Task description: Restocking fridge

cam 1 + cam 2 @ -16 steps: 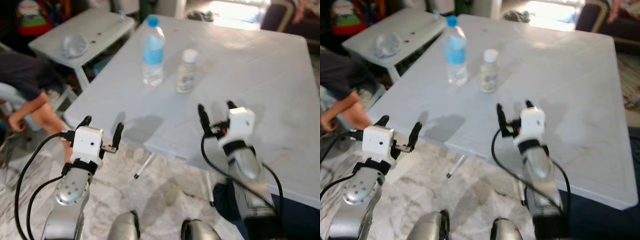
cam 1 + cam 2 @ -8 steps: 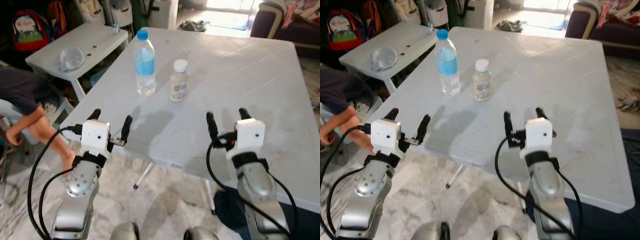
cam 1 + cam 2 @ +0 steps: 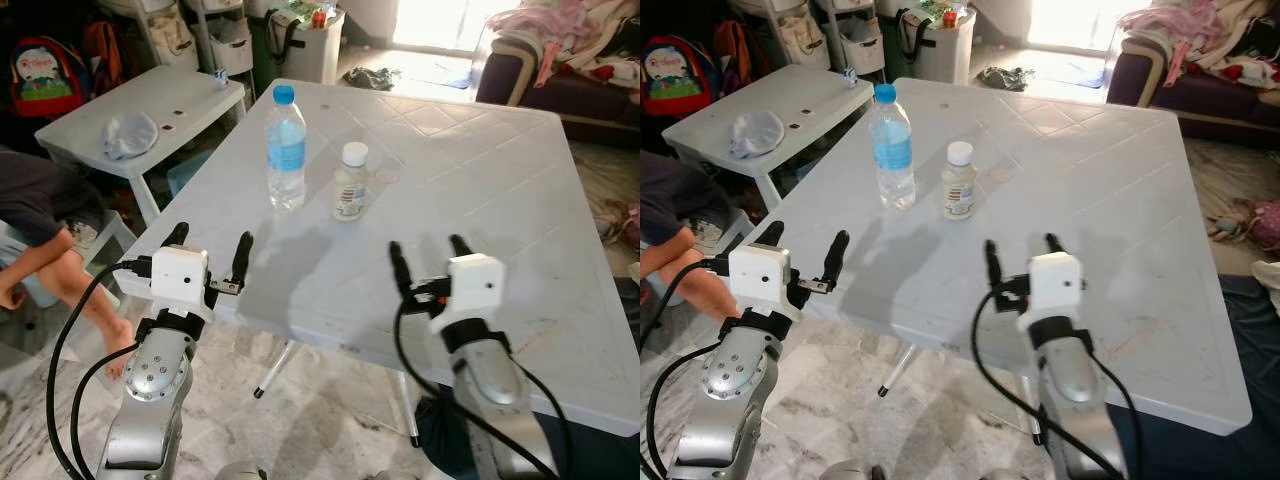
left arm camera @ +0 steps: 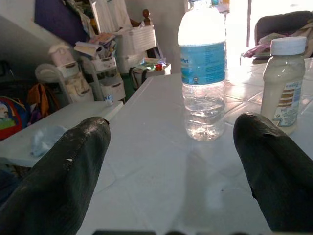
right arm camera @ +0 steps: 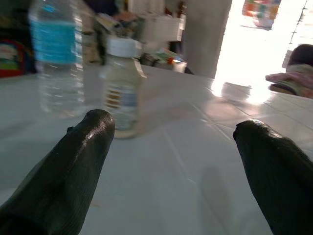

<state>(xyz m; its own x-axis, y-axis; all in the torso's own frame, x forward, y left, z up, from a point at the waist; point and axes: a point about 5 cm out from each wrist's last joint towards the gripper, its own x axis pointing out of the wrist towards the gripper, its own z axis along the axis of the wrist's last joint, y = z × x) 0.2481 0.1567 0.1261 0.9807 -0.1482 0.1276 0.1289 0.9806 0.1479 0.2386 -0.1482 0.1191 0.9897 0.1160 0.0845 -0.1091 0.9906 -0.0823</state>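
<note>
Left eye view: a white bench (image 3: 500, 170) holds a clear water bottle (image 3: 286, 150) with a blue cap and, just beside it, a small pale bottle (image 3: 350, 182) with a white cap, both upright near the bench's far left part. The left claw (image 3: 208, 265) hovers at the bench's near left edge, fingers spread wide and holding nothing. The right claw (image 3: 425, 266) hovers over the near edge, also wide open and empty. Bare bench top lies between claws and bottles. A smaller white side table (image 3: 140, 100) stands to the left, and a seated person's leg (image 3: 70, 270) is beside it.

Left wrist view: the black fingers (image 4: 63, 181) frame the water bottle.

Right wrist view: the small bottle stands beyond the left finger's tip.
</note>
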